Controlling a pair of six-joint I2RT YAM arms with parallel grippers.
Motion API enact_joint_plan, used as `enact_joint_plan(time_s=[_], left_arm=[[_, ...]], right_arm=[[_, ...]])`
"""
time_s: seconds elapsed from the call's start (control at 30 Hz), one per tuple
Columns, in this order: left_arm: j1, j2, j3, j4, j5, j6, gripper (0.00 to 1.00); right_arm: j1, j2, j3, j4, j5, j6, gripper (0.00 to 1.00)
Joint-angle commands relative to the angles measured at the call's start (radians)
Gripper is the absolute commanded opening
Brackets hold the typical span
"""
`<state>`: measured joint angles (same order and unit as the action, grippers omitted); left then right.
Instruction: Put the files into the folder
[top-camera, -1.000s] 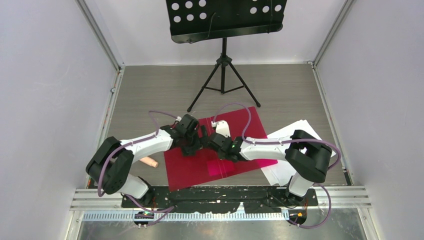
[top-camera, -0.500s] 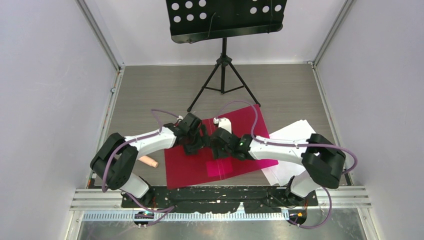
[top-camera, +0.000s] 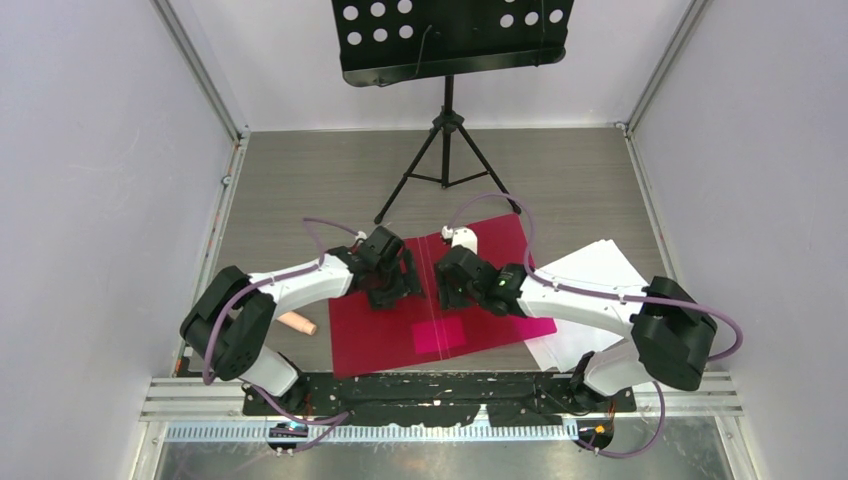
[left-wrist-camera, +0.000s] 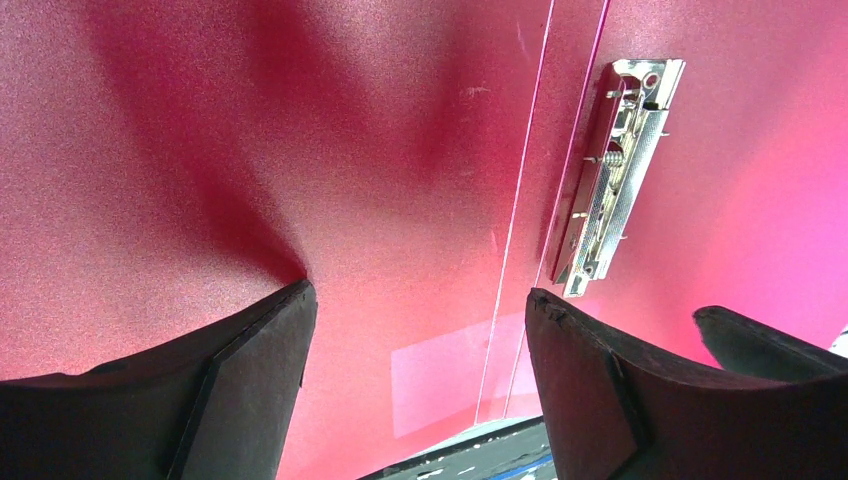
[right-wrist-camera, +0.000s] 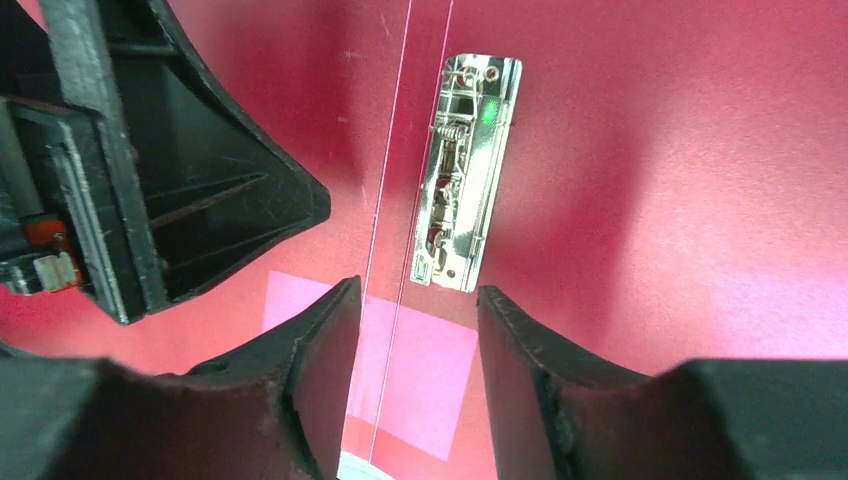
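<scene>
Thin crimson-red folder (left-wrist-camera: 300, 150) shows a fine-grained, softly sheened plastic face; its metal spring clip (right-wrist-camera: 462, 170) gleams mirror-bright chrome. White paper sheets (top-camera: 590, 265) look matt, grey bench (top-camera: 320, 190) wood-grained.

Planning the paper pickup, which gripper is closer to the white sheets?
Right. The right gripper hovers over the folder's middle, left of the files; the left gripper is farther left.

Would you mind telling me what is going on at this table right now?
Two robot arms are working over a red folder that lies open flat on the table. The left gripper and the right gripper both hover open above its spine, near the metal spring clip, holding nothing. The white files lie at the folder's right edge, not yet inside.
</scene>
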<state>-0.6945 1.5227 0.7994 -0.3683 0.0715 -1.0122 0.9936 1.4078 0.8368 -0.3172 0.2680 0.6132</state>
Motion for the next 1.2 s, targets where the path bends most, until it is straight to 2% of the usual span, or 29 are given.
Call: enact_joint_plan(time_s=[0.0,0.1,0.23,0.77,1.17], left_arm=[[0.002,0.011,-0.048,-0.081,-0.097,0.057,0.81],[0.002,0.007,-0.049,-0.086,-0.100,0.063,0.81],[0.002,0.015,-0.051,-0.082,-0.098,0.064,0.81],[0.002,0.031,-0.053,-0.073,-0.090,0.064,0.81],[0.002,0.040,-0.055,-0.078,-0.095,0.070,0.81]], right_arm=[[0.002,0.035,-0.002,0.015,-0.026,-0.024,0.49],[0.002,0.050,-0.012,0.019,-0.016,-0.021,0.42],[0.006,0.081,-0.021,0.026,-0.008,-0.020,0.40],[0.041,0.152,0.000,0.031,0.055,0.012,0.37],[0.040,0.233,0.036,0.008,0.114,0.057,0.18]])
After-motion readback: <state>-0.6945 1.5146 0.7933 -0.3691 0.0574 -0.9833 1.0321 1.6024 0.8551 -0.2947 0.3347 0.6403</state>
